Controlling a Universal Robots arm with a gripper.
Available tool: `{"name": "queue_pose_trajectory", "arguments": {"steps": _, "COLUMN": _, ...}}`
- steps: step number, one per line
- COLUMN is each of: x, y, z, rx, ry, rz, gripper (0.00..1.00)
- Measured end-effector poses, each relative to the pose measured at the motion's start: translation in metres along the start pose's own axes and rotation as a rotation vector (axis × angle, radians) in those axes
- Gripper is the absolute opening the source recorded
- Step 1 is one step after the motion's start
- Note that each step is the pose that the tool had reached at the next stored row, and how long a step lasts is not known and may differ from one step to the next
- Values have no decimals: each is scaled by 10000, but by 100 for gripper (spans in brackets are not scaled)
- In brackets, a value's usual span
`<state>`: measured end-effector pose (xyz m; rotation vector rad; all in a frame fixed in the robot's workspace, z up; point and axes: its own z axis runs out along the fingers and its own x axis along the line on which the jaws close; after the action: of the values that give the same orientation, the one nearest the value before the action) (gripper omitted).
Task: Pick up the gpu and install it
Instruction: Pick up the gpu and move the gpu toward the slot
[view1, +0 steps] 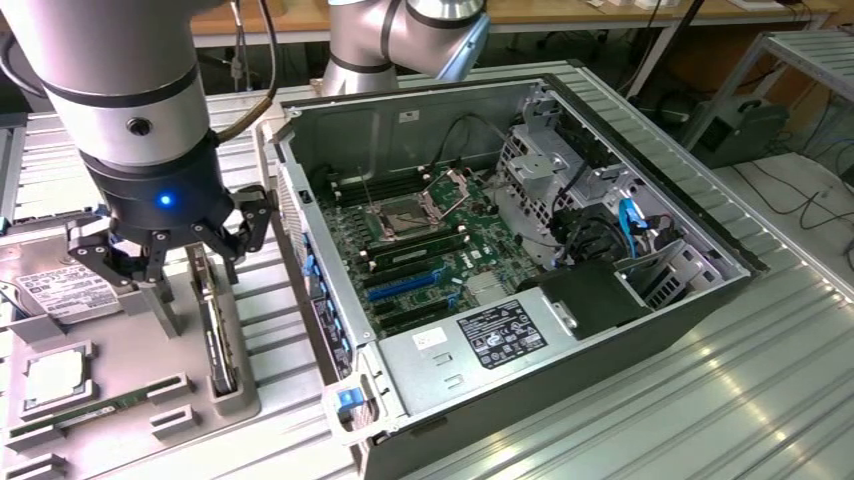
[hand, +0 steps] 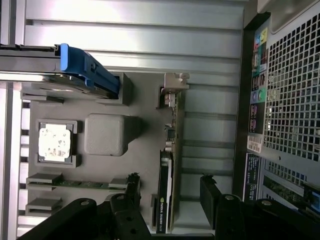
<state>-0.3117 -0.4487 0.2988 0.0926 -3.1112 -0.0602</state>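
1. Tool (view1: 171, 262) released, jaws spread wide, nothing gripped.
2. gpu (view1: 215, 330) stands on edge in the grey fixture tray (view1: 127, 350), right under the tool; in the wrist view one jaw stands on each side of it, both clear of the card.
3. Open PC case (view1: 534, 250) sits just beside the tray, on the exterior view's right.

The work surface is a table of ribbed aluminium slats (view1: 627, 410), pale grey, with soft patches of light glinting along its grooves toward the exterior view's right. Behind it, along the far edge of the scene, runs a wooden bench top (view1: 574, 14), and at the exterior view's right a metal-framed rack (view1: 801, 48) stands near a dark box (view1: 727, 125) set low beside the bench. Loose black cables (view1: 801, 195) trail over the light grey floor (view1: 767, 215) there.
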Motion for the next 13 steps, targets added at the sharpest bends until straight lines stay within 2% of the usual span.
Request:
{"name": "queue_pose_trajectory", "arguments": {"steps": 9, "x": -2, "y": -24, "z": 115, "rx": 0, "ry": 0, "rz": -1, "gripper": 60}}
{"name": "queue_pose_trajectory", "arguments": {"steps": 13, "x": -1, "y": -64, "z": 154, "rx": -1, "ry": -2, "rz": -1, "gripper": 60}}
